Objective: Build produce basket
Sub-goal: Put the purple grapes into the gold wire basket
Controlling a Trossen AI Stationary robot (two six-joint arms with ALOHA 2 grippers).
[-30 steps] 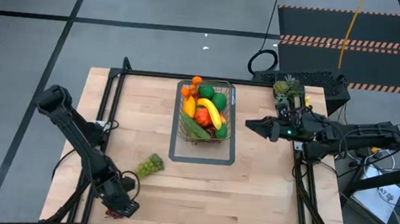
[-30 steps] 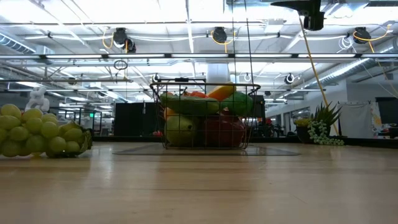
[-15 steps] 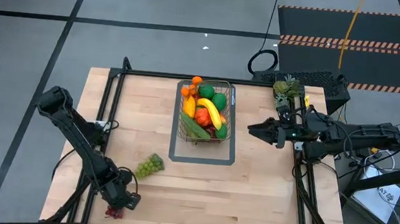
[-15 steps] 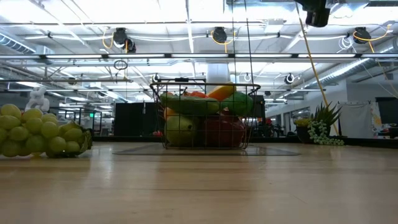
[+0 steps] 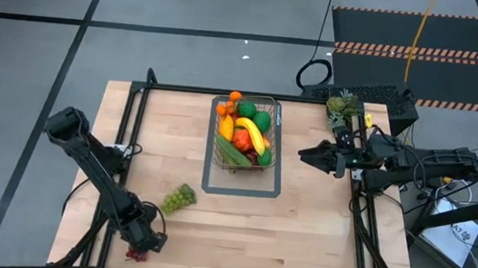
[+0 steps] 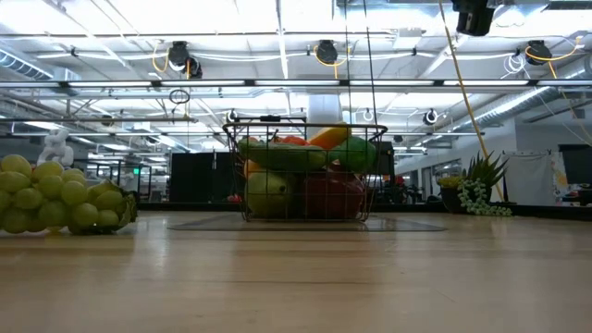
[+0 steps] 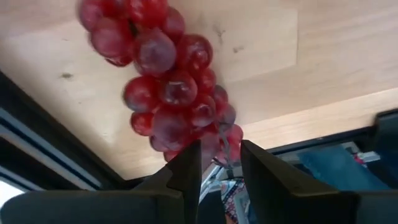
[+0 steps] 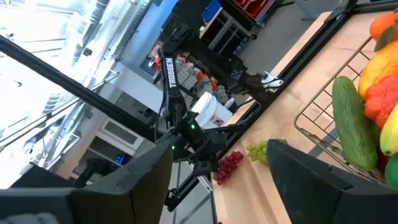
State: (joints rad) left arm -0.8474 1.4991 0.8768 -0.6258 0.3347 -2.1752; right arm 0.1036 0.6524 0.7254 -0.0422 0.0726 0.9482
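Note:
The wire-mesh basket point(image 5: 245, 134) point(image 6: 310, 172) stands at the table's far middle, filled with produce: banana point(image 5: 252, 135), cucumber point(image 5: 232, 152), oranges, green and red fruit. A bunch of green grapes point(image 5: 179, 198) point(image 6: 57, 194) lies on the table near the left front. A bunch of red grapes point(image 5: 134, 253) point(image 7: 168, 87) lies by the near-left edge. My left gripper point(image 5: 144, 245) point(image 7: 220, 169) is part open above that bunch's end. My right gripper point(image 5: 304, 155) point(image 8: 217, 186) hovers open to the right of the basket. My left gripper does not hold the red grapes yet; the bunch's tapering end point(image 7: 219, 144) lies below the tips of the two fingers point(image 7: 188, 167). The fingers slant down toward the table's near edge. The rest of the bunch lies on the table ahead of the fingers.
A flat grey rectangular outline point(image 5: 243, 189) is marked on the table around the basket. A pineapple-like plant point(image 5: 343, 106) stands at the far right corner. Black frame rails point(image 5: 126, 133) run along the table's left and right sides. Bare wood lies between the grapes and the right edge.
My left gripper has drawn back a little from the near edge toward the far-left, staying at the red grapes. My right gripper has shifted slightly toward the table's right edge, away from the basket. The produce and the basket have stayed in place.

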